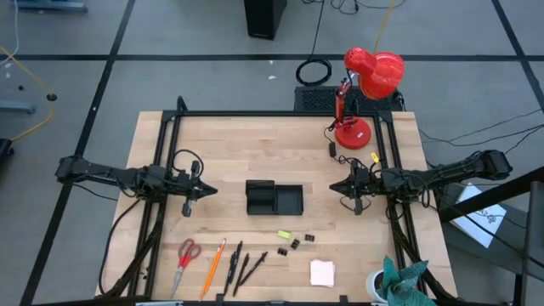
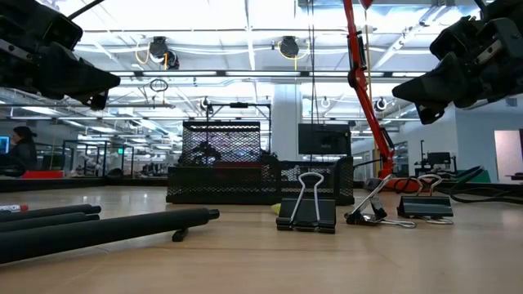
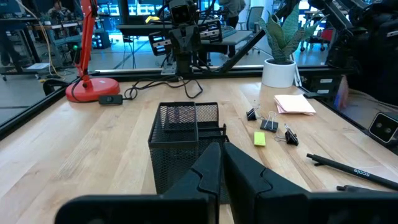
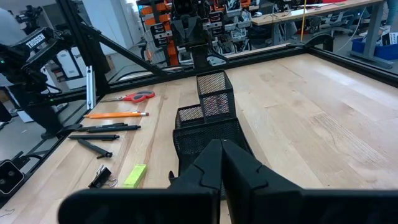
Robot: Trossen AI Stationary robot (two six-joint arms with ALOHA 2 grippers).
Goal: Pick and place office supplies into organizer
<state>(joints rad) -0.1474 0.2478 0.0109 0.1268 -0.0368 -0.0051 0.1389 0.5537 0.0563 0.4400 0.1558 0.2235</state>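
- We see a pale wooden table [image 1: 255, 144].
- On it lie the black organizer [image 1: 274, 197], scissors [image 1: 184, 255], pencil [image 1: 212, 266], pens [image 1: 242, 265], clips [image 1: 299, 240], note pad [image 1: 322, 272] and red lamp [image 1: 353, 133].

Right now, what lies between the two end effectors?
In the high view, only the black mesh organizer lies between left end effector and right end effector.

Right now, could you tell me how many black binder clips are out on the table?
3 binder clips, clustered on the table between the yellow-green piece and the pink note pad: one nearest the piece, one beside it, one toward the right gripper's side. None seems hidden.
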